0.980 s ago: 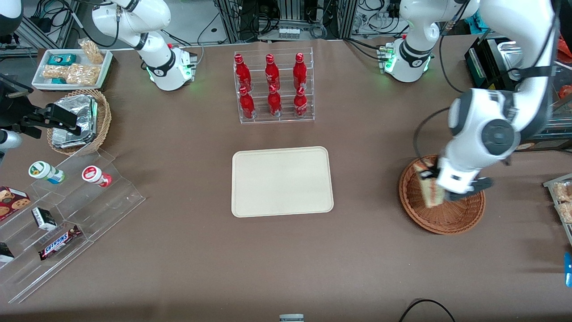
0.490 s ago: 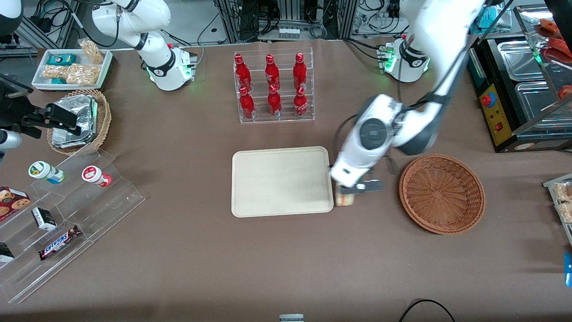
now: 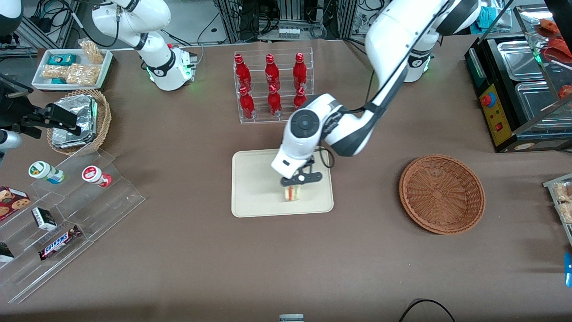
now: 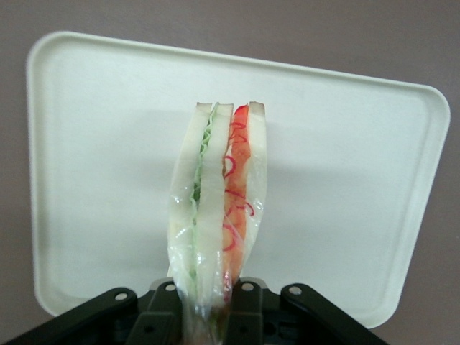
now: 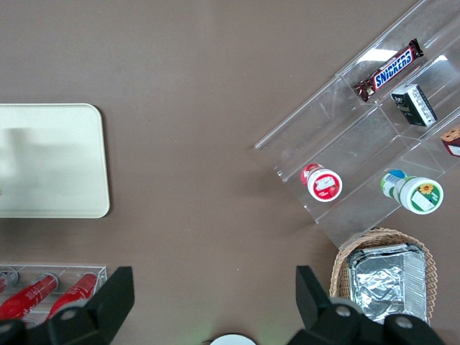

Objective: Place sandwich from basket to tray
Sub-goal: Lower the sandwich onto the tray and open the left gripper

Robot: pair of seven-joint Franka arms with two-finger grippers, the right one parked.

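You had the gripper [image 3: 295,184] above the tray [image 3: 250,197], over the part of it nearer the working arm's end and nearer the front camera. The jaws were closed on the sandwich [image 3: 292,192], pinching it at one end. In the wrist view the sandwich [image 4: 218,223] stood out from the gripper [image 4: 212,320] with its cut side facing the camera: a green layer and a red layer lay between white bread slices, all inside clear wrap. The tray [image 4: 93,180] filled most of that view beneath the sandwich. Whether the sandwich touched the tray surface could not be told from either view.

The basket [image 3: 441,193] sat toward the working arm's end of the table, well apart from the tray, with nothing in it. It lay at about the same distance from the front camera as the tray.

Farther from the front camera than the tray, you had a clear rack [image 3: 273,87] holding six red bottles [image 3: 273,102] in two rows. The arm's wrist joint [image 3: 308,123] stood between the rack and the gripper and covered part of one bottle.

Toward the parked arm's end, a stepped clear stand [image 3: 67,219] carried a Snickers bar [image 3: 59,242] and small pots [image 3: 96,175]. Farther from the camera than that stand, a paler basket [image 3: 103,118] held foil packets [image 3: 76,120].
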